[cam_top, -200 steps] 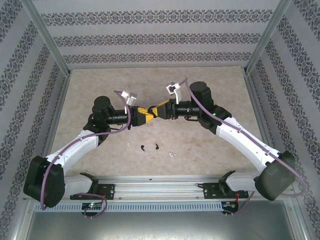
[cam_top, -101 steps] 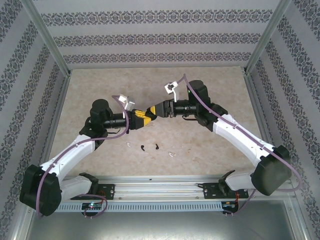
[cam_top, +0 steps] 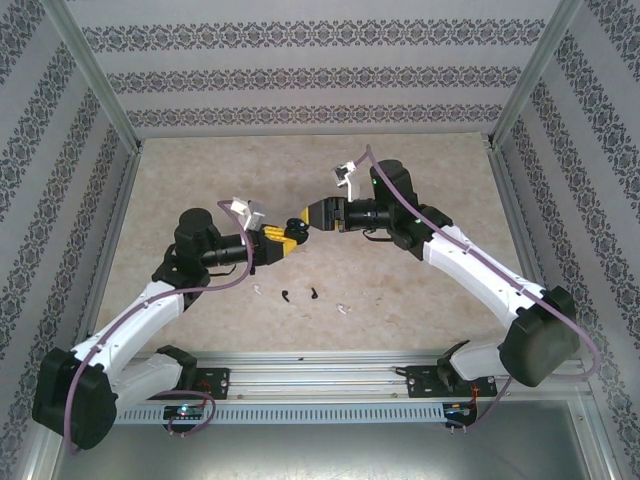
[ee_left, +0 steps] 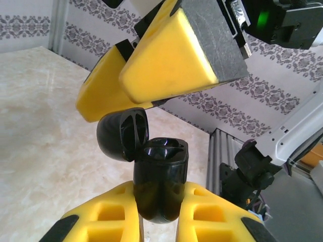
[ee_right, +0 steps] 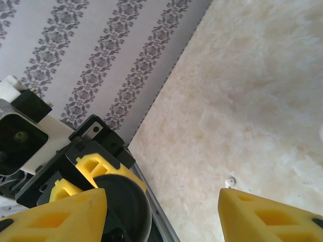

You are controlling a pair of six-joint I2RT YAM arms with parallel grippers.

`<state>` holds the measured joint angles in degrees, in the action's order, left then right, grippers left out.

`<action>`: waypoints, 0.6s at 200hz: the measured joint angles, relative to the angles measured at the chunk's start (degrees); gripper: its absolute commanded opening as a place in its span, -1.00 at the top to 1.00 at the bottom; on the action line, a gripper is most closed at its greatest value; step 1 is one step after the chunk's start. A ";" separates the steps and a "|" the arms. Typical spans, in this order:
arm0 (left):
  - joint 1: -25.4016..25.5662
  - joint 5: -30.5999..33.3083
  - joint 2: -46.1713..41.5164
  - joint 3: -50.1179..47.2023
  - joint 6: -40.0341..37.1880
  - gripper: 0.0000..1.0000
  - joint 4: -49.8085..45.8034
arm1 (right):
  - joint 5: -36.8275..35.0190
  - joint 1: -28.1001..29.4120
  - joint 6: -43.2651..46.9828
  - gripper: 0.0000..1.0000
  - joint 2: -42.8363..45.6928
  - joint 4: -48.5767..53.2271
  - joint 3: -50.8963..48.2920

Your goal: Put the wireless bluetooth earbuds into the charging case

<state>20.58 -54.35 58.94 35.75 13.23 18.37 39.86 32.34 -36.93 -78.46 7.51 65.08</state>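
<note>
My arms (cam_top: 150, 305) wear white shells over black joints, a mauve cable (cam_top: 369, 150) looping along each. My fingers (ee_left: 101, 217) are chunky yellow wedges (square pockets moulded in, grey pad faces); a white camera block (cam_top: 245, 210) tops each wrist.

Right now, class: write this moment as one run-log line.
left gripper: shut on case | lid: open | right gripper: open, by lid | earbuds: two black on table
</note>
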 measured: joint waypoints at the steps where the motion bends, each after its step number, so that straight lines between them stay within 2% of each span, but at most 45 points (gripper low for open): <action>1: 0.00 0.13 -0.09 -0.04 -0.04 1.00 -0.02 | -0.13 0.00 -0.07 -0.20 0.04 0.11 0.02; 34: 0.00 8.46 -4.07 -2.51 -1.36 1.00 -4.83 | -6.95 0.02 -0.68 -0.17 3.45 7.93 1.53; 64: 0.00 17.40 -8.44 -4.26 -1.51 1.00 -10.21 | -17.27 1.29 -0.94 -0.09 4.76 16.00 2.71; 90: 0.00 25.22 -14.25 -6.67 -1.51 1.00 -15.06 | -25.22 5.73 -1.99 -0.05 2.32 22.56 2.75; 120: 0.00 32.72 -22.23 -9.42 -1.75 1.00 -20.37 | -28.98 10.88 -3.67 0.09 -4.33 25.38 2.91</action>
<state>20.58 -21.63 36.71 26.33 11.49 -2.00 10.87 43.22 -40.60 -82.78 32.88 67.99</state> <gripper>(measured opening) 0.160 0.483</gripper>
